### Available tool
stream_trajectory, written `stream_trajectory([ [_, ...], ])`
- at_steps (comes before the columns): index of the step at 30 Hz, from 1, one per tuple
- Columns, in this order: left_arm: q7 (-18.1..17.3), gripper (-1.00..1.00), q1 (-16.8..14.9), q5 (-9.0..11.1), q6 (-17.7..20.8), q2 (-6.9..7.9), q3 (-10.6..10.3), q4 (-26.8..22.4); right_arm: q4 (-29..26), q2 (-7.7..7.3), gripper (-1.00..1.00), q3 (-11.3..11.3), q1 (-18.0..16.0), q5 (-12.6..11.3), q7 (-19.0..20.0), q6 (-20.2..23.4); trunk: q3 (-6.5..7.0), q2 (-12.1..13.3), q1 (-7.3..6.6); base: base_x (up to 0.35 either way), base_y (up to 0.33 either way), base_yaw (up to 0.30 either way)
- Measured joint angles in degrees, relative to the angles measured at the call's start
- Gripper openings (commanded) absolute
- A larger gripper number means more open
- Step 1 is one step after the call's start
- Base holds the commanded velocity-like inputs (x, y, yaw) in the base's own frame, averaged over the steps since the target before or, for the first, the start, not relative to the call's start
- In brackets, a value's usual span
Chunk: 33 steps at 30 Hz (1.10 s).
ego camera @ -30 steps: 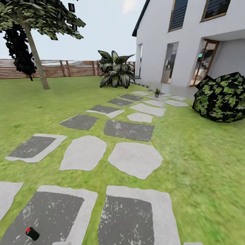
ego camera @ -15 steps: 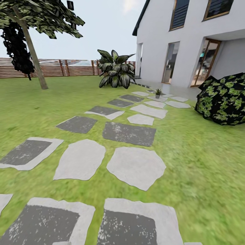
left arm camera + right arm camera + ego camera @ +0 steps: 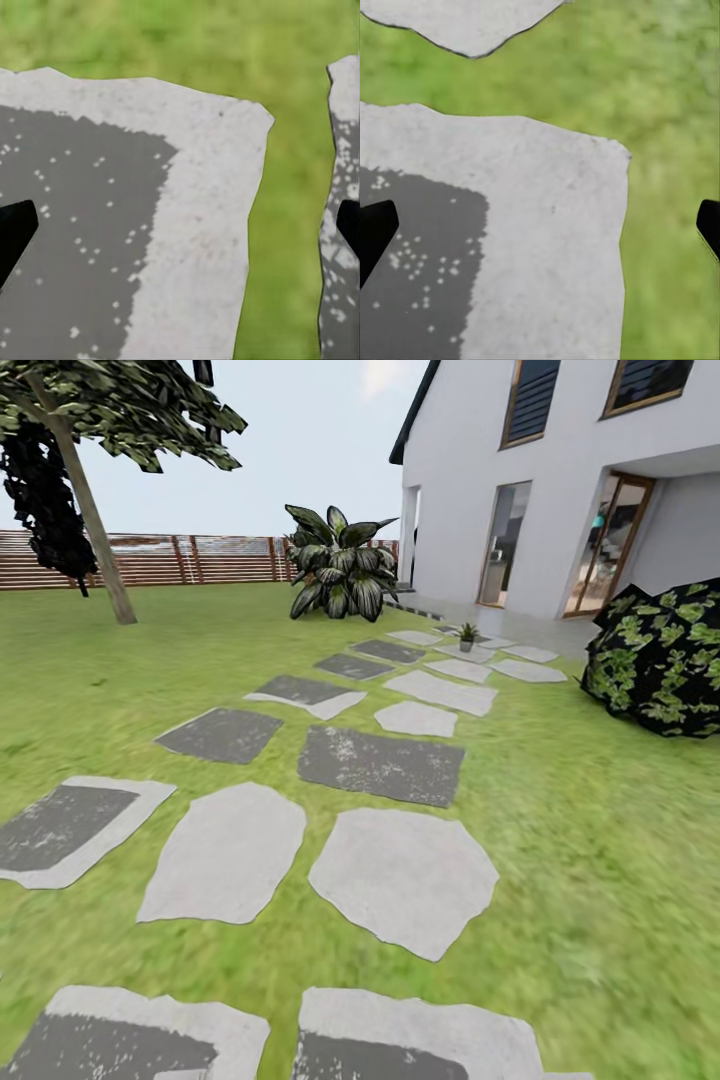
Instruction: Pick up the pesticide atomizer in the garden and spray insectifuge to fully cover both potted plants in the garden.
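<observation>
The pesticide atomizer is out of view. In the head view I look over the garden lawn [image 3: 600, 840] and its grey stepping stones [image 3: 400, 875] towards a white house. A small spiky plant in a grey pot [image 3: 466, 636] stands far off on the stones; I cannot tell whether it is one of the potted plants. My left gripper [image 3: 180, 225] hangs open over a stone, its dark fingertips [image 3: 15, 229] wide apart with nothing between them. My right gripper [image 3: 540, 229] is open too, above a stone and grass.
A big broad-leaved striped plant [image 3: 340, 575] stands at the far end of the path. A large dark shrub [image 3: 660, 660] sits at the right, a tree [image 3: 90, 510] at the left, and a brown slatted fence [image 3: 200, 560] behind. The house doors [image 3: 500, 545] are ahead.
The whole view has moved forward along the path, so the stones slid down the picture. The small dark pesticide atomizer with a red top left the view at the lower left.
</observation>
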Motion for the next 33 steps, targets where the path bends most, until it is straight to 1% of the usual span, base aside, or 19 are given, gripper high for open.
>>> stream_trajectory([
  [6,0.00,1.00,0.00,0.00,0.00,0.00,0.00,0.00,0.00,0.01,1.00,0.00,0.00,0.00,-0.03,-0.01,0.00,0.00,0.00,0.339,0.000,0.036],
  [19,0.00,1.00,0.02,0.00,0.00,0.01,0.00,-0.02,0.02,0.05,1.00,0.01,-0.02,0.00,-0.04,-0.04,0.00,0.00,0.00,0.340,0.000,0.255],
  [33,0.00,1.00,0.00,0.00,0.00,0.09,0.00,0.00,0.00,0.07,1.00,0.00,0.00,0.00,0.01,0.00,0.00,0.00,0.00,0.339,0.009,0.012],
])
